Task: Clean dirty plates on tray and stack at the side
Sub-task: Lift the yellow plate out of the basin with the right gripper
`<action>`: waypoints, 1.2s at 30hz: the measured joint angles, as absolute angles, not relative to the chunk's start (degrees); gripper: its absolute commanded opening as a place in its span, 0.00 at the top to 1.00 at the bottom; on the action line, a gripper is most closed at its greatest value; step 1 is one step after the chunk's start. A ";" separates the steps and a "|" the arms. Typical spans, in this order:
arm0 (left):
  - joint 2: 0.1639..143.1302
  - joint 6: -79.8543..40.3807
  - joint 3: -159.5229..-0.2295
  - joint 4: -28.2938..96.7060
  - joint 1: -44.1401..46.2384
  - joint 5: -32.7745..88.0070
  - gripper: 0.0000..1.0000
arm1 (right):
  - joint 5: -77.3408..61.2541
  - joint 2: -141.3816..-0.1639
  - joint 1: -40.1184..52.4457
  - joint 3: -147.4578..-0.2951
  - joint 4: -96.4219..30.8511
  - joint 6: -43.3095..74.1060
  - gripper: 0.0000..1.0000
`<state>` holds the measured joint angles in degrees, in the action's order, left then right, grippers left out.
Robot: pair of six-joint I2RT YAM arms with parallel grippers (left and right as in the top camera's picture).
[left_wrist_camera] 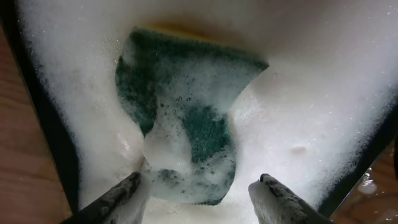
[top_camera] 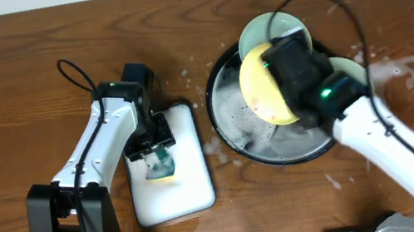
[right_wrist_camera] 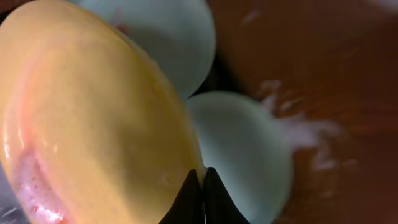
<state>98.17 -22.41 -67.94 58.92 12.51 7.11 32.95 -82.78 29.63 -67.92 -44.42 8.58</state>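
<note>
The black tray (top_camera: 226,129) with soapy foam sits right of centre. My right gripper (right_wrist_camera: 202,177) is shut on the rim of the pale yellow plate (top_camera: 263,90), holding it tilted over the tray; a red smear (right_wrist_camera: 31,186) shows on its face. One mint-green plate (top_camera: 273,29) leans at the tray's far rim and another (top_camera: 351,68) lies at its right, partly hidden by the arm. They show behind the yellow plate (right_wrist_camera: 93,124) in the right wrist view (right_wrist_camera: 168,37) (right_wrist_camera: 249,155). My left gripper (left_wrist_camera: 199,186) is open just above the green sponge (left_wrist_camera: 186,112).
A black rectangular tray (top_camera: 193,186) full of foam holds the sponge (top_camera: 161,167) left of the round black tray. White soap splashes (top_camera: 410,69) wet the wood tabletop at the right. Black cables loop above both arms.
</note>
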 measured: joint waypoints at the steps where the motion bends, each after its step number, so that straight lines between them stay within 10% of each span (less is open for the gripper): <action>1: 98.17 -22.41 -67.94 58.89 12.51 7.11 0.41 | 37.80 -82.76 32.77 -67.92 -43.88 6.98 0.99; 16: 98.17 -22.41 -67.94 58.89 12.51 7.11 0.41 | 67.77 -82.76 51.64 -67.92 -41.52 -3.33 0.99; 36: 98.17 -22.41 -67.94 58.89 12.51 7.11 0.41 | 72.27 -82.76 54.35 -67.92 -41.50 -4.89 0.99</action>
<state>98.17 -22.41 -67.94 58.89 12.51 7.11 72.27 -82.76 54.35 -67.92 -41.50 -4.89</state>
